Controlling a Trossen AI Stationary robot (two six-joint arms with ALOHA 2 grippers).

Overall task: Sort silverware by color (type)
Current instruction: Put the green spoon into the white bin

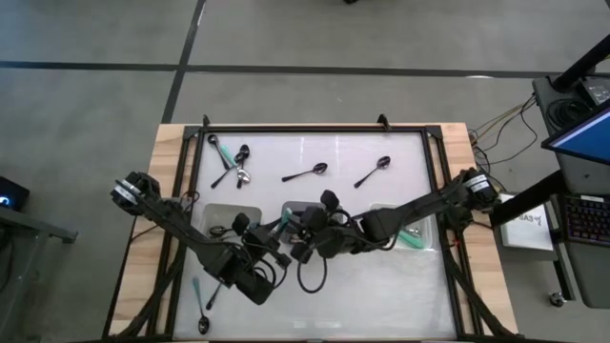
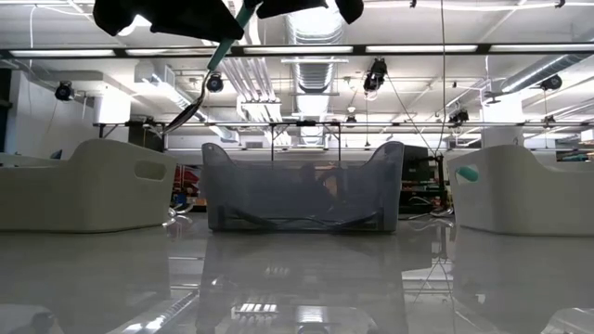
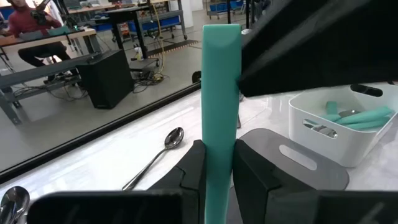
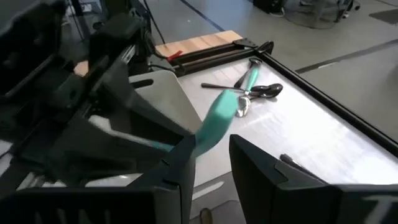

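My left gripper is shut on a mint-green spoon, just in front of the grey middle tray. My right gripper is open. Its fingers stand on either side of the same spoon, near its broad free end; I cannot tell whether one finger touches it. In the high view the two grippers meet around the spoon. Black spoons lie on the far table. A mixed cluster lies at the far left. My left gripper pinches the mint-green spoon's flat handle between its two fingers. The handle runs along the fingers and stands out past their tips to its square free end. The spoon is lifted clear of the table.
A white tray on the left holds a black spoon. The white tray on the right holds green spoons. More spoons lie near the near-left edge. A black frame borders the table. Cables hang under the grippers.
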